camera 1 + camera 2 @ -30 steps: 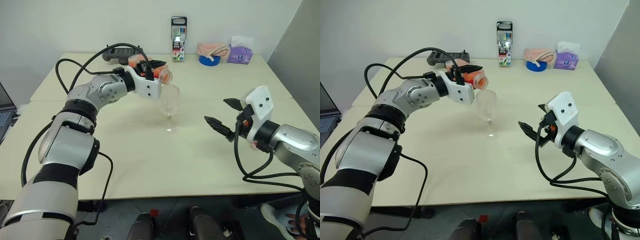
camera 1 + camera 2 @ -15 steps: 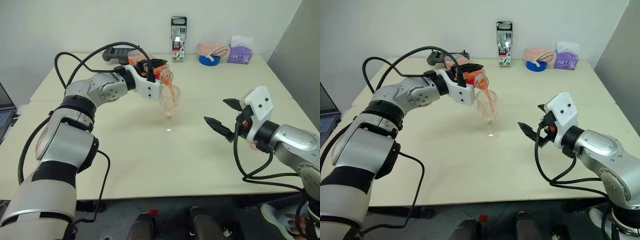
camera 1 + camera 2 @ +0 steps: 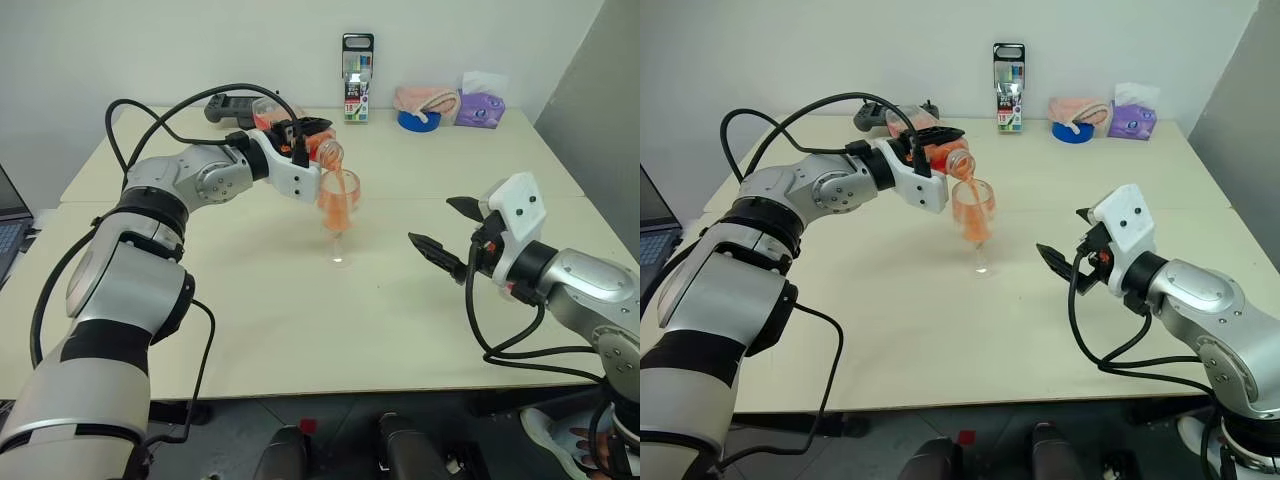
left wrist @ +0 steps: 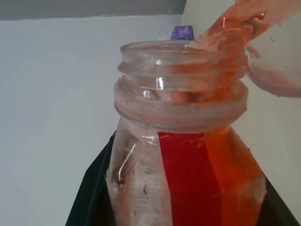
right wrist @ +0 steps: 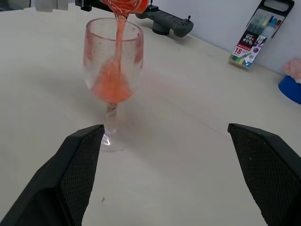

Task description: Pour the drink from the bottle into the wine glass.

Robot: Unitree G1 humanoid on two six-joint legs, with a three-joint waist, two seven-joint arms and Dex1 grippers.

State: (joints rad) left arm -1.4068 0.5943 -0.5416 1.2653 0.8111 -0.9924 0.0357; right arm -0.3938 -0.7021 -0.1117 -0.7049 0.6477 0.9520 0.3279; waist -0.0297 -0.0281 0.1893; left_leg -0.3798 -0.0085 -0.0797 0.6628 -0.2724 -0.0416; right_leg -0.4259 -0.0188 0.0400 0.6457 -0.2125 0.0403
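Holding our right end effector (image 3: 447,228) at the near right of the counter (image 3: 300,320), we are keeping its two black fingers spread wide apart and carrying nothing; it is sitting well clear of the glass, probably so that it is not crowding the pour.

Farther in, near the middle of the counter, the wine glass (image 3: 339,205) is standing upright on its round foot, placed where the bottle's mouth can reach over its rim. Our left end effector (image 3: 303,135) is clamped shut on the bottle (image 3: 318,148), which we are tipping with its open neck angled down just above the glass so that the drink (image 3: 971,208) is running in as a thin stream. The wrist view is showing orange-red liquid remaining in the bottle, so we are judging the pour as unfinished.

Compared with a second ago, when the bowl was looking empty and nothing was flowing, the bowl is now tinted orange and filling. Our right end effector is staying where it was.

At the far edge, a marker pack (image 3: 357,78) is standing upright.
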